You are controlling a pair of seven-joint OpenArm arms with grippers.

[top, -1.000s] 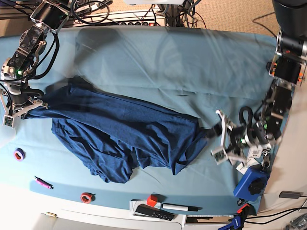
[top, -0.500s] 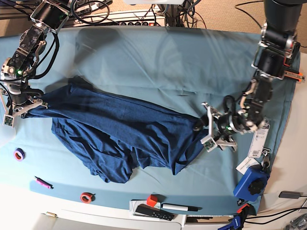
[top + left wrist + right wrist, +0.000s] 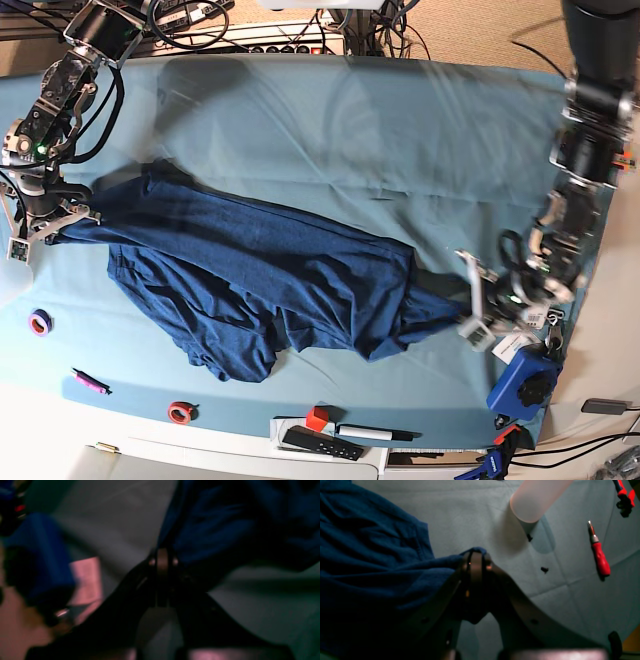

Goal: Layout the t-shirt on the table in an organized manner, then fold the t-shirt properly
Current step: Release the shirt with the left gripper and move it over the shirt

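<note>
Both fingers (image 3: 468,300) pinching t-shirt (image 3: 260,275) corners

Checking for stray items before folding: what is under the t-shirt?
Around the t-shirt only the teal-covered table shows, so it rests on that cloth. Whatever lies beneath the bunched fabric is covered and cannot be seen.

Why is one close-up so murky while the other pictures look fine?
Left wrist view: dim and smeared, the t-shirt just a dark blue blur. Right wrist view: sharper, with a red screwdriver crisp on the table. Base view: evenly lit, with faint glare streaks across the top.
</note>
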